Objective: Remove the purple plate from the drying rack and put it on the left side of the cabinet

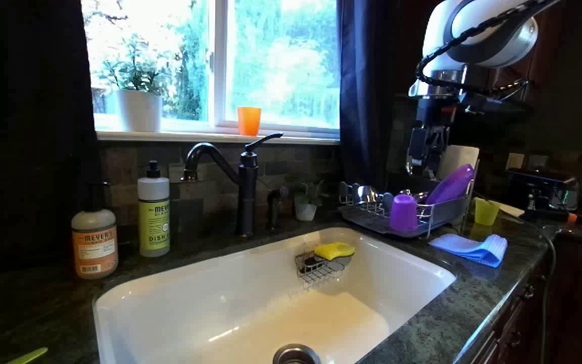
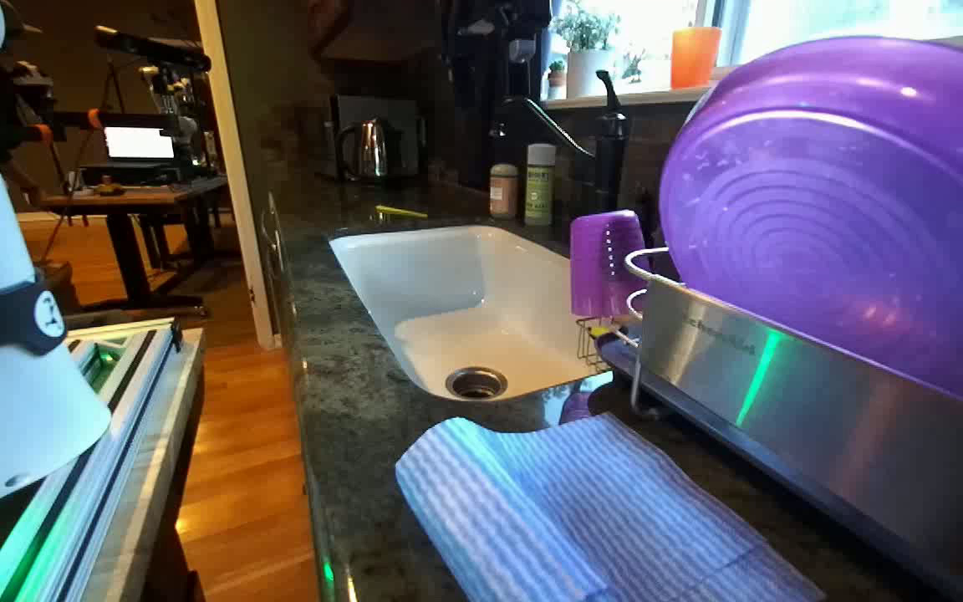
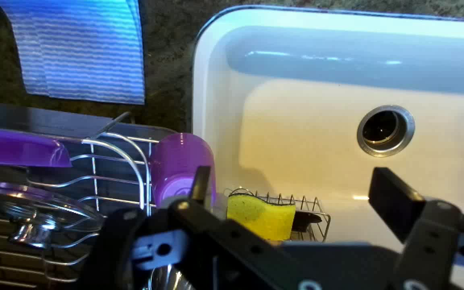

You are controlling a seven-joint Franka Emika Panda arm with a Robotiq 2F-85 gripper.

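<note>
Now your black two-fingered hand (image 3: 290, 183) hangs spread near the low metal wire drying rack (image 2: 824, 422), while the round purple plastic plate (image 2: 833, 234) leans inside it.

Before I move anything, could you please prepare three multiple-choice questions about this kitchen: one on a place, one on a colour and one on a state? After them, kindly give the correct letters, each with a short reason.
1. Where is the purple plate in relation to the drying rack?
A. under it
B. in it
C. away from it

2. What colour is the cloth?
A. yellow
B. red
C. blue

3. What is the state of the gripper?
A. open
B. shut on the purple plate
C. shut on the cloth

Right letters:
1: B, since both exterior views show the purple plate standing tilted within the drying rack.
2: C, since the cloth looks blue in all three views.
3: A, since the wrist view shows the fingers wide apart.
</note>
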